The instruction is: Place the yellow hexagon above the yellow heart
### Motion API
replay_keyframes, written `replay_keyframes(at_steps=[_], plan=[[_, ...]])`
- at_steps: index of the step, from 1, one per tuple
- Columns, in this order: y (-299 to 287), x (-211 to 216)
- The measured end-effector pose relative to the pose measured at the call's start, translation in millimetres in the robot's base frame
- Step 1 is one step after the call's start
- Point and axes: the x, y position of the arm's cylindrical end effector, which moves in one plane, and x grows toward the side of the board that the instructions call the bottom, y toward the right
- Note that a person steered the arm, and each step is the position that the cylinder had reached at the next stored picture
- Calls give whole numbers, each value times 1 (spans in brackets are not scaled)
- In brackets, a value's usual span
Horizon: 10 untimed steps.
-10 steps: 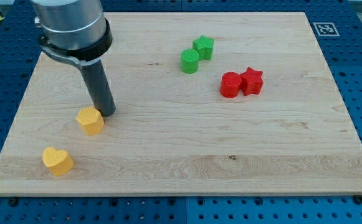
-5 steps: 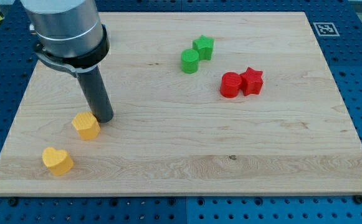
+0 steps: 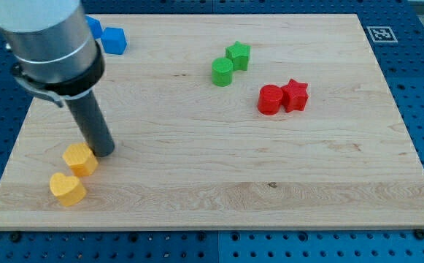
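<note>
Dark rod, gripperless, so nothing grasped; my tip (image 3: pixel 103 151) touching yellow hexagon block (image 3: pixel 79 158) at its right, just above-right of yellow heart block (image 3: pixel 67 188); hexagon's long axis unclear.

Grey metal cylinder body, black collar ring below, straight dark rod, my tip (image 3: pixel 104 152).

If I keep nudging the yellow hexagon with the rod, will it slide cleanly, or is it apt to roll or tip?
Probably it slides. The yellow hexagon looks squat and sits flat on the wooden board, so tipping or rolling seems unlikely. It appears rigid and small, likely light. My tip touches its right edge, off-centre, so it may rotate as it moves toward the yellow heart.
</note>
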Motion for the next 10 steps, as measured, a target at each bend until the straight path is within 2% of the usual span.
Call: replay_keyframes(at_steps=[7, 10], plan=[[8, 13], [40, 13]])
